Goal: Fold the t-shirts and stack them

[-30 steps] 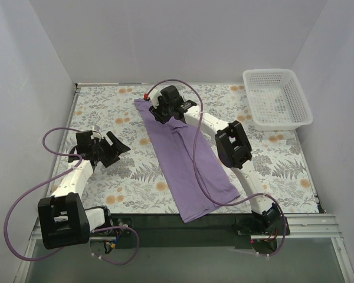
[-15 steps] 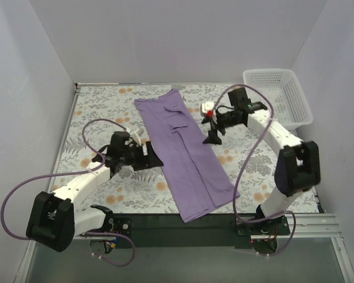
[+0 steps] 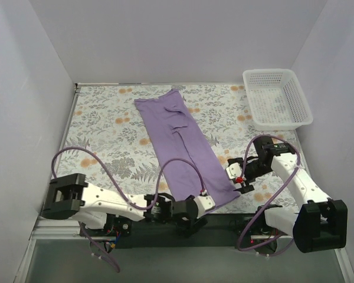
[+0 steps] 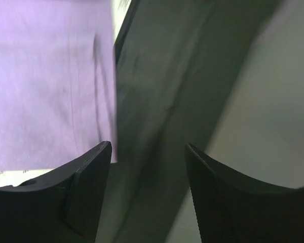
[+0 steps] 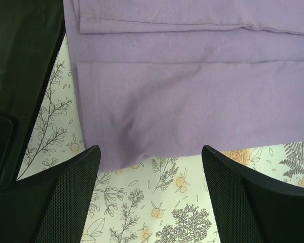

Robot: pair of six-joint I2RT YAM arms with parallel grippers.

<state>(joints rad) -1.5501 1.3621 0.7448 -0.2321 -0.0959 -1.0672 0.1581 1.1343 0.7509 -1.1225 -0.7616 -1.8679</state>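
Across the middle of the table (image 3: 106, 130) we find the t-shirt (image 3: 183, 147), folded lengthwise into a long strip. It lies flat and runs aslant from the far side to the near edge. Its far end stops short of the back wall (image 3: 183, 41). Its near end reaches the dark strip (image 5: 20, 61) along the table's front, and the hem corner lies just beside that strip in the right wrist view. Both long edges run straight, with a small wrinkle toward the far end.

At the shirt's near left corner we note the left gripper (image 4: 148, 147), low over the dark strip, jaws apart with nothing between them. That view is blurred, and we cannot tell whether a finger touches the cloth. At the shirt's near right corner the right gripper (image 5: 151, 152) hovers over the hem, jaws spread wide and holding nothing.

Left of the shirt a broad stretch of flowered tabletop runs to the side wall (image 3: 41, 71). Right of it there is open room as far as the basket (image 3: 277, 97), which stands well apart by the far right corner. A cable (image 3: 177, 160) of the left arm (image 3: 106, 203) loops across the shirt's near part in the top view. The arm itself stretches along the front edge, beside the shirt's near end.
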